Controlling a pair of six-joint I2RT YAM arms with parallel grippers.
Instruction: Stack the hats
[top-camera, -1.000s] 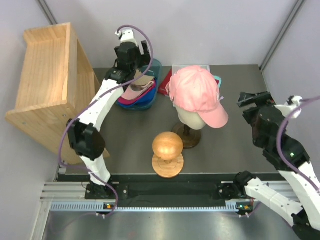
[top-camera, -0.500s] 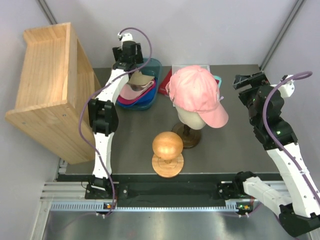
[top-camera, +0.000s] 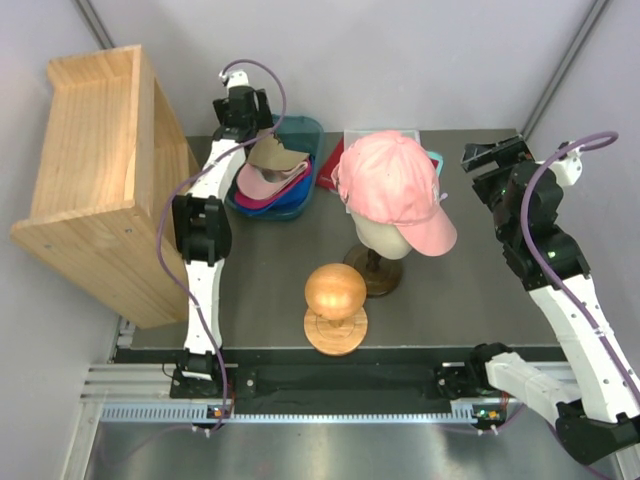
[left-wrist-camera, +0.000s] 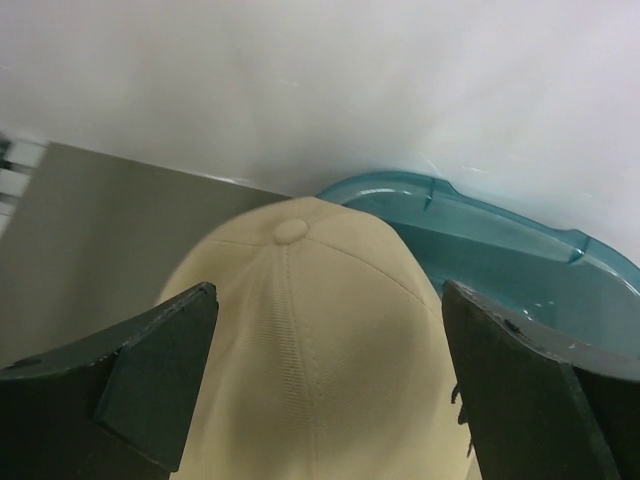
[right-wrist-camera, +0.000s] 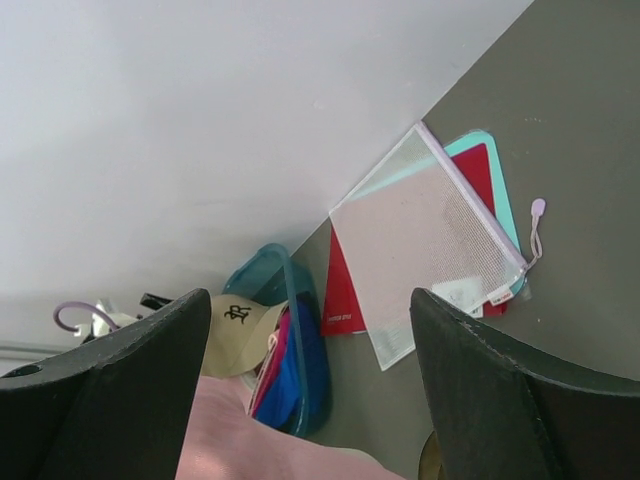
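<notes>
A tan cap (top-camera: 272, 155) with a black embroidered letter lies on top of a pile in a teal bin (top-camera: 308, 128) at the back left. Under it show a magenta cap (top-camera: 256, 199) and a blue cap (top-camera: 292, 196). My left gripper (top-camera: 245, 122) hangs open at the back of the bin. In the left wrist view the tan cap's crown (left-wrist-camera: 310, 330) fills the space below the spread fingers (left-wrist-camera: 160, 350). A light pink cap (top-camera: 395, 185) sits on the mannequin head. At the right, my right gripper (top-camera: 484, 160) is open in the air, holding nothing.
A wooden shelf box (top-camera: 95, 170) stands at the left. A wooden ball on a stand (top-camera: 336, 295) is at the front centre, next to the mannequin head (top-camera: 382, 240) on its base. A mesh pouch (right-wrist-camera: 425, 250) lies on red and teal folders at the back.
My left gripper has come down to the tan cap, and the cap stays on the pile. The right arm has risen and swung toward the back.
</notes>
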